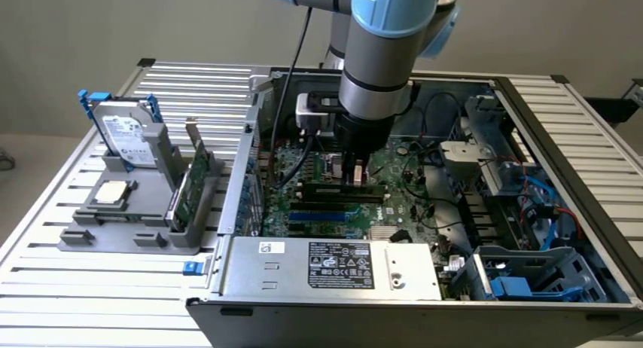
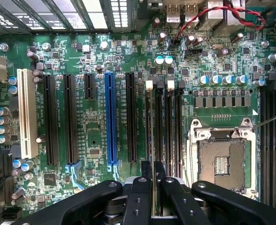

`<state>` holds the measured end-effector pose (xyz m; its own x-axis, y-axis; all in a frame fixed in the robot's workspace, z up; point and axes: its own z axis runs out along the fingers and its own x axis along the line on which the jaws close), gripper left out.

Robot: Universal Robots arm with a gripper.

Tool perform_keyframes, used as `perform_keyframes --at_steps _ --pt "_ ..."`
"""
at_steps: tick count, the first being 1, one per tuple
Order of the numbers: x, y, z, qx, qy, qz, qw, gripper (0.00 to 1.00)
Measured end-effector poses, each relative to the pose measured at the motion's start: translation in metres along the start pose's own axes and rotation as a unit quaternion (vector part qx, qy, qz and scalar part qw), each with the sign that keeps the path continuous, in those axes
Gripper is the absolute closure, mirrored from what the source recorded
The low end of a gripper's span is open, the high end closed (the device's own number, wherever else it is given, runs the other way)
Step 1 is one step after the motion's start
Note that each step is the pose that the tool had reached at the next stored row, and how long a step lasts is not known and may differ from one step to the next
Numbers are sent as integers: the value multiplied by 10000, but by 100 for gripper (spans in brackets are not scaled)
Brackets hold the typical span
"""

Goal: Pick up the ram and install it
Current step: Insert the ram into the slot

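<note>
Over the open computer case [image 1: 562, 145] on the table [image 1: 90, 288], the gripper [image 1: 354, 175] is held straight down onto the motherboard [image 1: 407, 205], so that its load is kept square to the memory slots. The ram [image 1: 332, 188] is seen standing on edge along one of those slots, directly beneath the gripper. From the wrist view the fingers [image 2: 142, 187] are clenched on its thin upper edge, with only a sliver left between them, and the stick is lined up with a dark slot beside the CPU socket [image 2: 220, 159]. Whether it is fully seated cannot be judged. An expansion card [image 1: 191, 190] is kept upright in a grey holder [image 1: 111, 239] at the exterior view's left, well apart.
</note>
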<state>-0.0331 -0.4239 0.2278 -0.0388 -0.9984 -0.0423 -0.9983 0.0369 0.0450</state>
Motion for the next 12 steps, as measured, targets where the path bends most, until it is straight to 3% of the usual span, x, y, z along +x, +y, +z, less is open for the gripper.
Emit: perform_keyframes --at_steps 12 --pt "-5 0 10 2 0 -15 10000 86"
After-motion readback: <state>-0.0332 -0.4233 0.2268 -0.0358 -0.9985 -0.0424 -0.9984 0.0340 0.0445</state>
